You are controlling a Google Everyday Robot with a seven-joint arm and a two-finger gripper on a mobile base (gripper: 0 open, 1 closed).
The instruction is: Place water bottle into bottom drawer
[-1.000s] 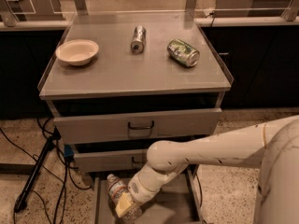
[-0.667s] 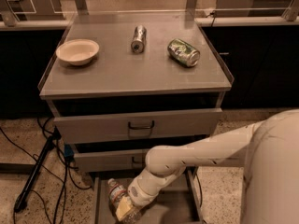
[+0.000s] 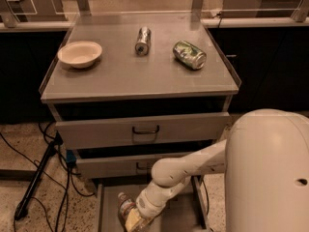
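Note:
The bottom drawer [image 3: 183, 216] is pulled open at the bottom of the grey cabinet, a shallow grey tray. The water bottle [image 3: 125, 207], clear with a pale cap end, lies tilted inside it at the left. My gripper [image 3: 134, 221] is down in the drawer at the bottle's lower end, at the bottom edge of the view. My white arm reaches down to it from the right. The bottle's lower part is hidden by the gripper.
On the cabinet top are a cream bowl [image 3: 80, 53], a silver can [image 3: 143, 40] and a green can [image 3: 189, 54], both lying down. Two upper drawers with dark handles [image 3: 146, 130] are above. Black cables [image 3: 34, 178] run on the floor at the left.
My arm and gripper have moved a little lower into the drawer with the bottle. My body fills more of the right side.

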